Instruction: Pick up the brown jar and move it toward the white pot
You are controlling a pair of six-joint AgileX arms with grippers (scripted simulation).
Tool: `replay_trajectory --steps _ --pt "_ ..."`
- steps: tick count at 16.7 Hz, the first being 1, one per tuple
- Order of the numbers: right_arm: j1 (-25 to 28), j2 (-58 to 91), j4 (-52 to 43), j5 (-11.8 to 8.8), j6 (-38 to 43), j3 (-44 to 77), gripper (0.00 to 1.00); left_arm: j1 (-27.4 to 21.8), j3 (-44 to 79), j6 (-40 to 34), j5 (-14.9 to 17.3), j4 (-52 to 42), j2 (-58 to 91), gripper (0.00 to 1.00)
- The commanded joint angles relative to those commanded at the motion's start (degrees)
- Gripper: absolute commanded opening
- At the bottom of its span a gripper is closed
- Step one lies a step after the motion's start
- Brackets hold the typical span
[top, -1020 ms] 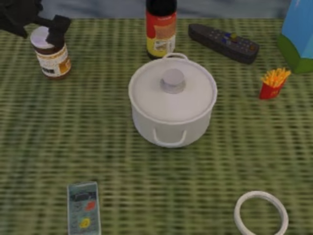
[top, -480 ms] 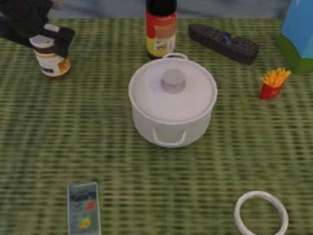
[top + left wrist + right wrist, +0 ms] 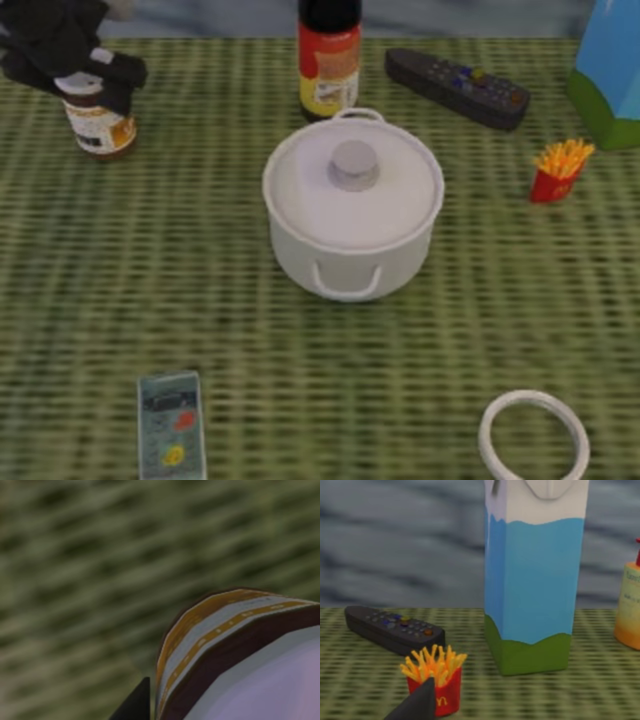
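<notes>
While the left gripper sits closed around the lid end of the small dark brown jar, well left of the large white lidded pot, it should lift straight before carrying it potward.

No words or numbers can be read anywhere; the only sign I can make out is a yellow arched "M" logo on the red fries box, partly hidden behind a dark gripper finger

left claw closed, table's far-left corner
</notes>
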Motion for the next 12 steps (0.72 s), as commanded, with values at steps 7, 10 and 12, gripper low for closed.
replay_trajectory --steps 7,10,12 --pt "0.00 0.00 0.00 0.00 0.00 0.00 1.00 0.00 0.00 0.00 0.00 0.00 0.00 0.00" --pt "0.00 0.00 0.00 0.00 0.00 0.00 1.00 0.00 0.00 0.00 0.00 0.00 0.00 0.00" --pt "0.00 0.00 0.00 0.00 0.00 0.00 1.00 0.00 0.00 0.00 0.00 0.00 0.00 0.00"
